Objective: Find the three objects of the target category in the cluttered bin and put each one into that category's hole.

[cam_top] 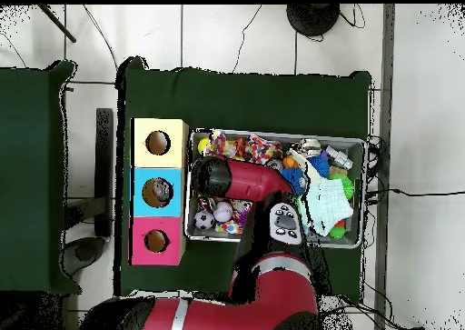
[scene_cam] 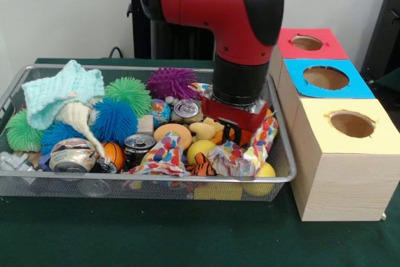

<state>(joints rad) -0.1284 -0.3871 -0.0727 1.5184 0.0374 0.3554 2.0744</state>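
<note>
The wire mesh bin (scene_cam: pixel 156 179) is full of toys. Three small cans show in the front view. One stands upright at the middle back (scene_cam: pixel 186 110). A dark one (scene_cam: pixel 139 148) stands near the front. A third (scene_cam: pixel 72 156) lies on its side at the front left. My gripper (scene_cam: pixel 232 133) is down among the clutter in the bin's right half, right of the upright can, and its tips are hidden. The blue-topped hole (scene_cam: pixel 325 77) is in the middle box right of the bin. In the overhead view my arm (cam_top: pixel 238 179) covers the bin's left part beside the blue box (cam_top: pixel 157 192).
Purple (scene_cam: pixel 170 82), green (scene_cam: pixel 128 92) and blue (scene_cam: pixel 114 120) spiky puff balls, a pale teal knitted cloth (scene_cam: pixel 62 92), yellow balls, an orange ball (scene_cam: pixel 114 153) and patterned cloth (scene_cam: pixel 165 154) crowd the cans. The red-topped hole (scene_cam: pixel 307 42) and yellow-topped hole (scene_cam: pixel 352 123) flank the blue one.
</note>
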